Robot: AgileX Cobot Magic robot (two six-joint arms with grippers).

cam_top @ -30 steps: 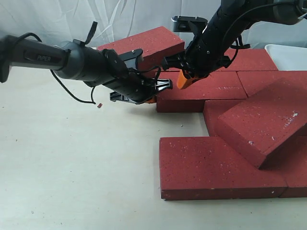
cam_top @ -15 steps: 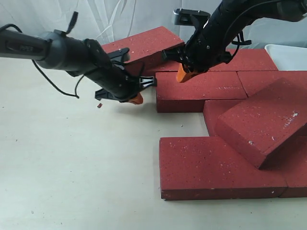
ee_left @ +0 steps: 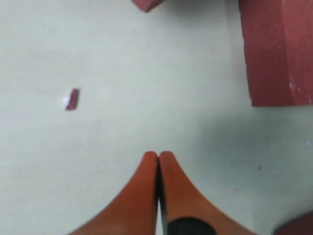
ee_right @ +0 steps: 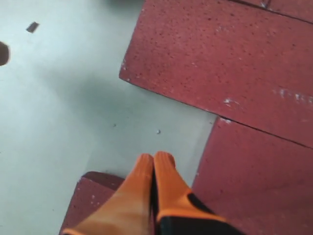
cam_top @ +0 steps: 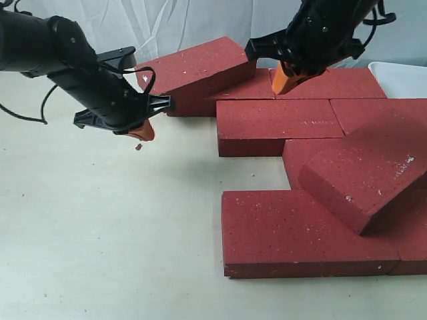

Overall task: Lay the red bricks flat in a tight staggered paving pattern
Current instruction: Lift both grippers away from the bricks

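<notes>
Several red bricks lie at the right of the exterior view. One at the back (cam_top: 200,65) leans tilted, a flat one (cam_top: 279,123) lies in front of it, and another (cam_top: 363,167) rests tilted over the flat front brick (cam_top: 300,233). My left gripper (cam_top: 142,131) is shut and empty, hovering over bare table left of the bricks; its tips (ee_left: 159,155) are apart from a brick edge (ee_left: 276,49). My right gripper (cam_top: 283,81) is shut and empty, raised above the back bricks, with its tips (ee_right: 155,157) over a gap between bricks (ee_right: 220,63).
A small red chip (cam_top: 138,147) lies on the table just below my left gripper, and the left wrist view shows this chip (ee_left: 72,99) too. A white tray (cam_top: 401,77) stands at the back right. The pale table surface (cam_top: 100,233) stretches left and front.
My left gripper has drawn back leftward, away from the tilted back brick. My right gripper has lifted and shifted right. The bricks have not moved.
</notes>
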